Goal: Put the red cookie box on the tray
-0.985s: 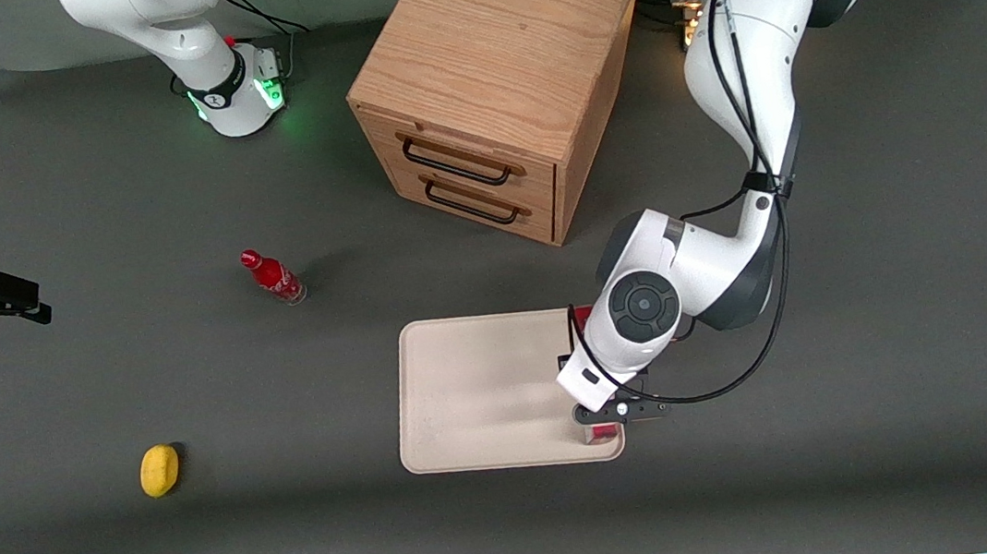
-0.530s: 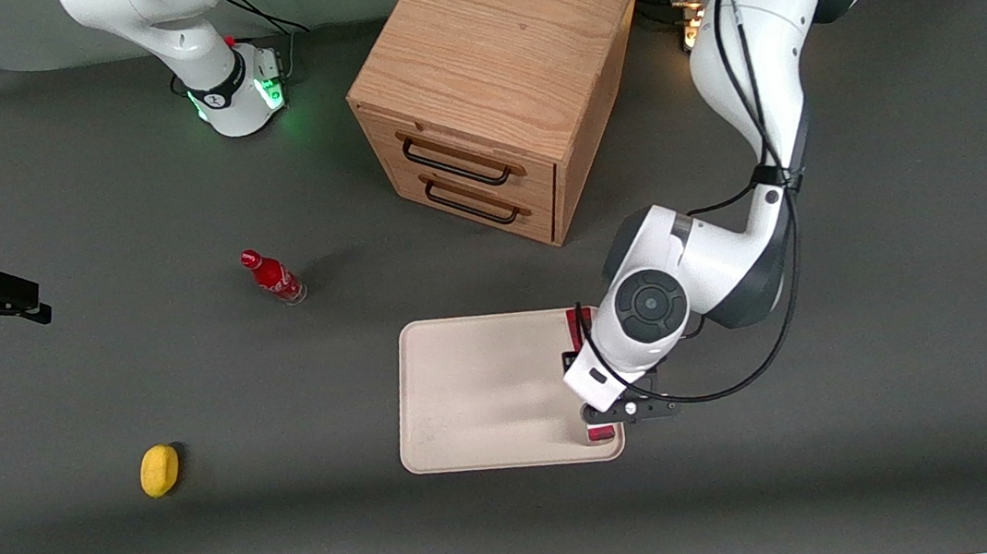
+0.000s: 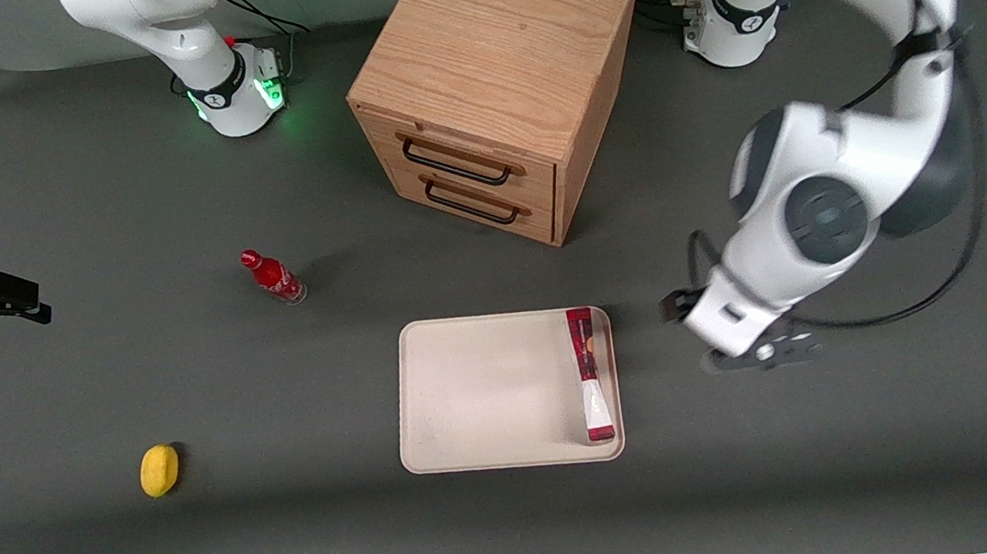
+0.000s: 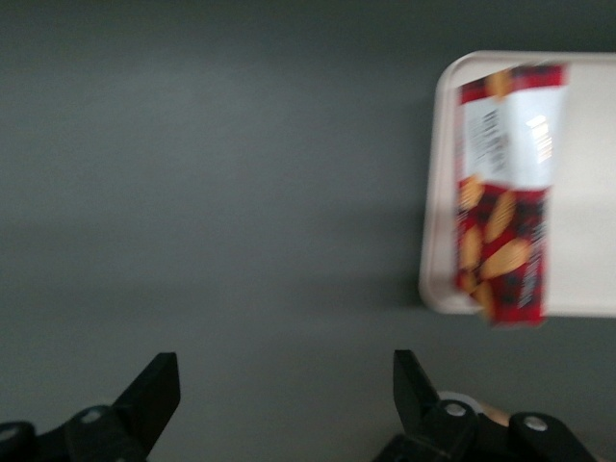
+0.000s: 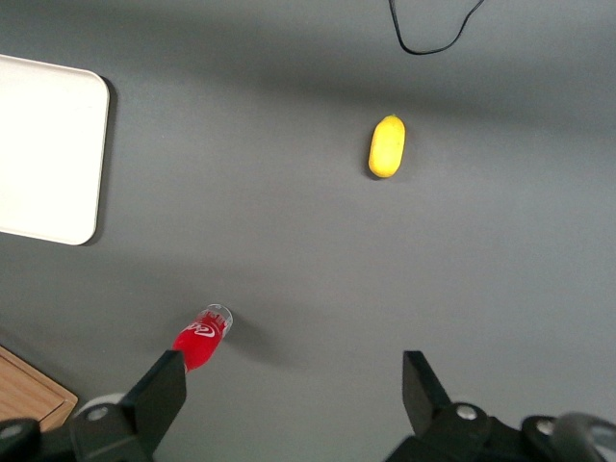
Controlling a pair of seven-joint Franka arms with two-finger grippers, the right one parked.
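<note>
While the red cookie box lies on the tray, our gripper hangs spread above the bench beside it.

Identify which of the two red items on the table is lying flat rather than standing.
The long red cardboard cookie box lies flat on the cream tray; the small red bottle stands on the table. The gripper, jaws open, hangs beside the tray.

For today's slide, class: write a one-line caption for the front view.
Red cookie box lies on the tray along its edge; open gripper hangs beside the tray, toward the working arm's end.
</note>
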